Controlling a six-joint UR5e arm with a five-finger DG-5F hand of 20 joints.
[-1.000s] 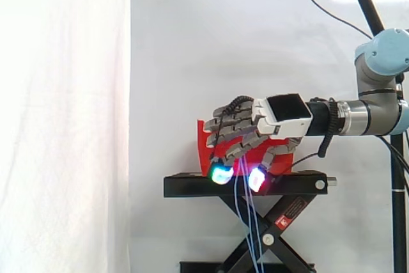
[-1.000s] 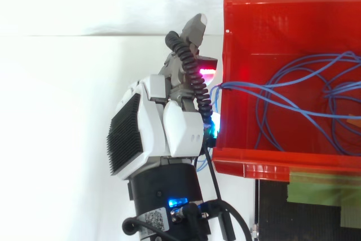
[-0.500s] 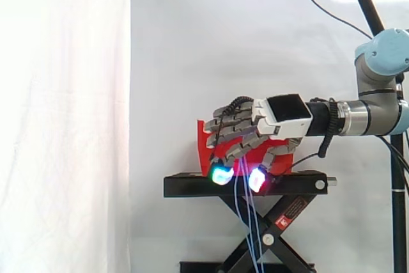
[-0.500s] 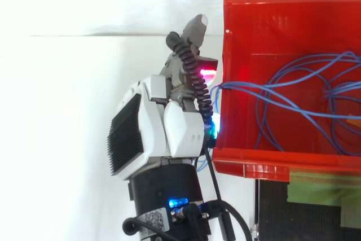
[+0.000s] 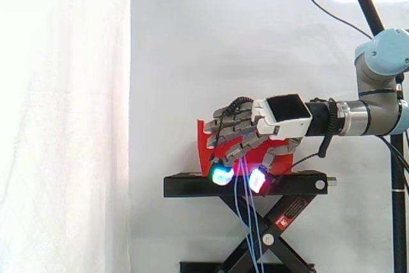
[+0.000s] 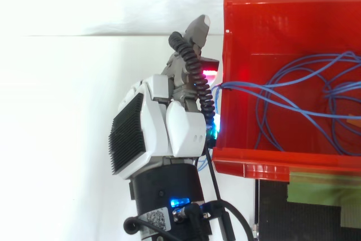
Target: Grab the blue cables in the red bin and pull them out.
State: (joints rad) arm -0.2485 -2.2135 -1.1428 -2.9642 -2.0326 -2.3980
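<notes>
NEAR FRAME CENTRE: I am holding my hand [image 5: 243,129] open around the thin blue cables [image 6: 265,97], just outside the red plastic bin [image 6: 265,159]. Their loops are lying right of my fingers inside the bin, running left-right over its wall, with loose ends dangling below. One hand, one bin, several tangled strands.

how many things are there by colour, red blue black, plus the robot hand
red bin: 1
blue cables, one tangled bundle, strands too tangled to count: 1
black stand: 1
hand, open around the cables: 1
Total: 4
</notes>
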